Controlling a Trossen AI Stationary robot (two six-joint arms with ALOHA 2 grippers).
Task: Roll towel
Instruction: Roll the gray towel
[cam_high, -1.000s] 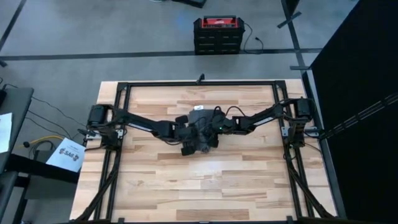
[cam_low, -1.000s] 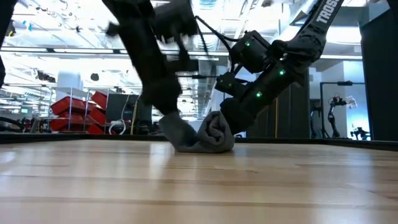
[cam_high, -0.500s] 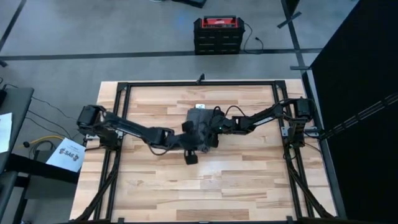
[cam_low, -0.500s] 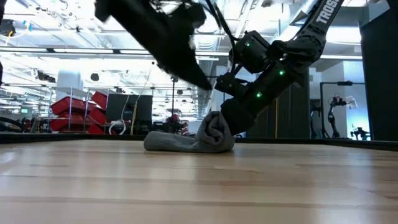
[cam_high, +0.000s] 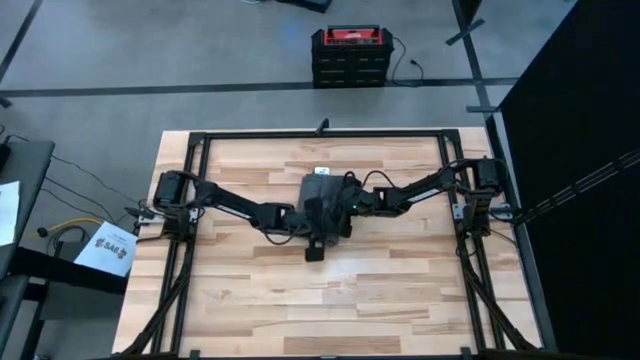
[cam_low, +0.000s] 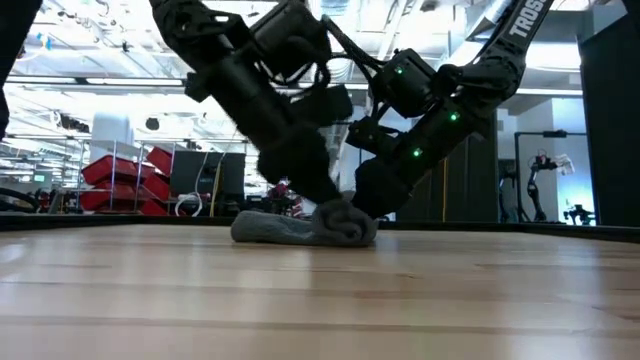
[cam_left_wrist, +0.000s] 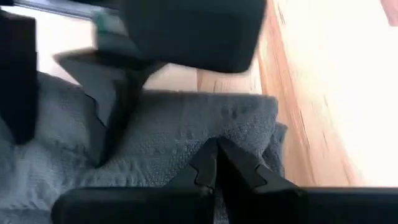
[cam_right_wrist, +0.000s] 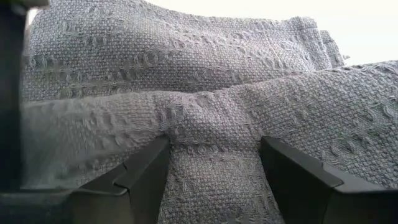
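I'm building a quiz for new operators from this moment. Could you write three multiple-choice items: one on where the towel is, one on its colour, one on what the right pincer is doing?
1. Where does the towel lie?
A. Mid-table, toward the far edge
B. Near-left corner
C. On the floor

2. What colour is the towel?
A. Red
B. Dark grey
C. White

3. What state is the right pincer in?
A. Raised, empty
B. Parked at the table's edge
C. Pinching a fold of towel

Answers:
1 A: the high view shows it centred between both arms.
2 B: every view shows grey cloth.
3 C: the right wrist view shows cloth bunched between its fingers.
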